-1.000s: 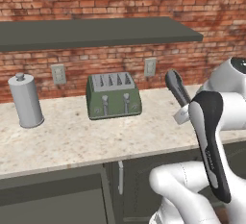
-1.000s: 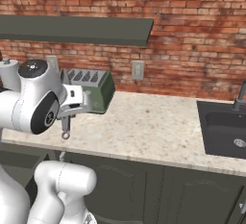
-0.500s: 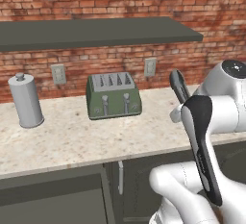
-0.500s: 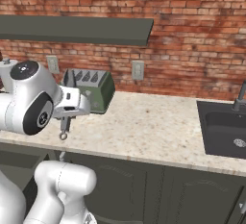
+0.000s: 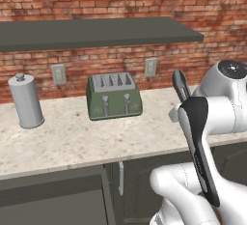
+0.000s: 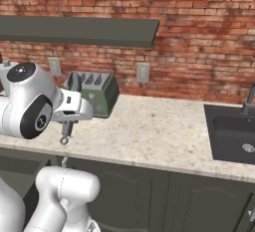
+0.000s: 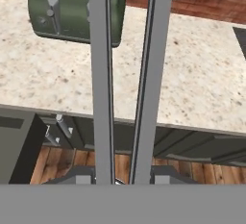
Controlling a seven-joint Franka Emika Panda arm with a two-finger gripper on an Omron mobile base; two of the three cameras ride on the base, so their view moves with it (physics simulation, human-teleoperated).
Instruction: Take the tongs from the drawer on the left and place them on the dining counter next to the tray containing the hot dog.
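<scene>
- Hand view: the tongs (image 7: 103,83) run straight up from between the gripper (image 7: 124,176) fingertips, two long grey arms side by side with a narrow gap between them, reaching past the top edge of the picture.
- The pincer is closed on the tongs near one end, its jaws standing narrow with one dark fingertip pressed against the outer face of each arm.
- Behind the tongs lies the speckled worktop (image 7: 202,79), and at upper left stands a green toaster (image 7: 62,9), partly covered by the left arm of the tongs.
- Below the worktop edge, dark cabinet fronts (image 7: 192,143) and a wooden floor (image 7: 57,163) show.
- Left base view: a dark slim piece (image 5: 181,85) rises beside the arm's white wrist, above the worktop and well to the right of the toaster (image 5: 114,96); whether it is the tongs or part of the hand I cannot tell.
- A grey canister (image 5: 26,101) stands at the left of the worktop, well apart from the toaster.
- Right base view: the hand hangs over the front edge of the worktop (image 6: 149,136), just in front of the toaster (image 6: 94,94); a sink (image 6: 234,131) lies far to the right.
</scene>
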